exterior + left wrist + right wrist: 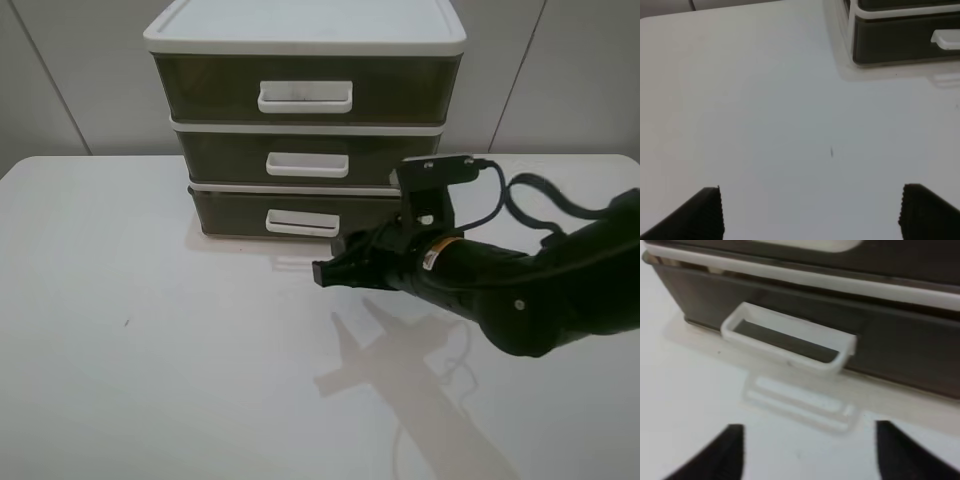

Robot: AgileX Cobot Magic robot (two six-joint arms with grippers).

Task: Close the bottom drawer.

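Observation:
The white-framed cabinet (305, 35) stands at the back of the table with three smoky olive-brown drawers. The bottom drawer (230, 212) looks pushed in about level with the drawers above, and its white loop handle (302, 223) faces forward. My right gripper (328, 271) is open and empty, a short way in front of that handle and not touching it. In the right wrist view the drawer front (900, 355) and handle (790, 340) lie just beyond the gripper (810, 455). My left gripper (810, 215) is open and empty over bare table, with the drawer (890, 45) far off.
The white table (150, 350) stretches in front of the cabinet. The middle drawer (225, 157) and taller top drawer (205, 88) are shut. My right arm's cable (530, 195) loops above the table at the right. A small dark speck (126, 322) lies at the left.

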